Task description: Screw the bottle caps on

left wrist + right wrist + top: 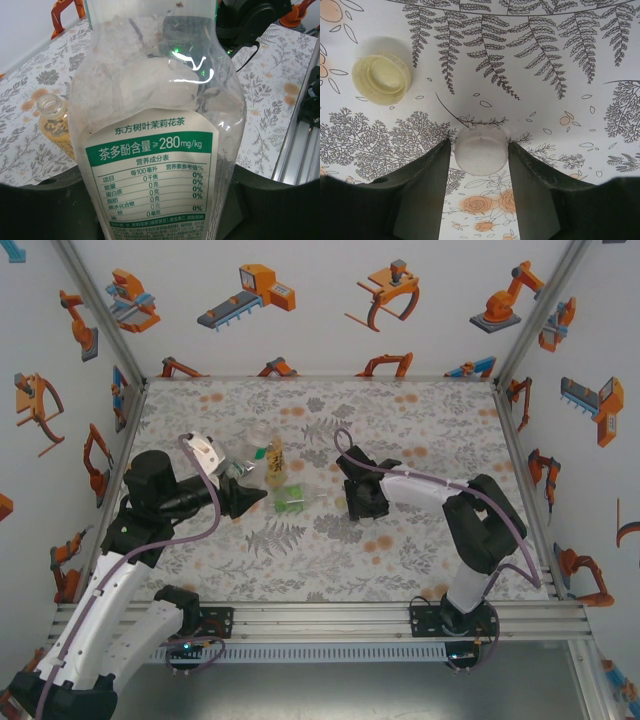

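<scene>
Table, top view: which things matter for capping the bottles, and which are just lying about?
Job: labelled bottle in the left pincer; amber bottle, neck open; green bottle; whitish cap between the fingers of the right pincer; pale yellow cap.
Not part of it: floral table cover; robot pictures on the walls.

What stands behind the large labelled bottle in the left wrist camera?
Behind it to the left, the amber bottle stands with an open neck, no cap. Directly behind the labelled bottle, its cloudy plastic hides the table.

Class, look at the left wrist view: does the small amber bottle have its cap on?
No, the amber bottle stands with an open, bare neck.
</scene>
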{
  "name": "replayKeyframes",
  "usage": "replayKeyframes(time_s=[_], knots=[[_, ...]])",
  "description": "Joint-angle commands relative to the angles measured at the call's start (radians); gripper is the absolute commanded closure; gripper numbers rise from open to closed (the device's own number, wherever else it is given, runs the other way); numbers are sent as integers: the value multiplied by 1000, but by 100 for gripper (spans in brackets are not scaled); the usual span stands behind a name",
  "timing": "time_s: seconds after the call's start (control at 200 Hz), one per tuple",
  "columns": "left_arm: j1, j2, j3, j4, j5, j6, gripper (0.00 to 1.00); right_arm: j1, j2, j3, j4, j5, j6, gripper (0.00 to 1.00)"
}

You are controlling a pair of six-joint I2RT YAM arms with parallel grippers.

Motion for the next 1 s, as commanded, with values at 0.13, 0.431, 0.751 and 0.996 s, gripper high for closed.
replayKeyframes(time_s=[0.13,0.431,0.751,0.996], knots=[[5,-16,-1,19,5,-15,97,9,8,-6,-93,20,-1,51],[5,-17,-1,20,6,-14,97,8,-7,-14,-88,9,12,51],[6,-18,-1,18,5,-14,97,8,-15,-16,-88,0,14,53],[6,-18,-1,18,6,-13,97,8,-20,-19,-83,-12,17,53]])
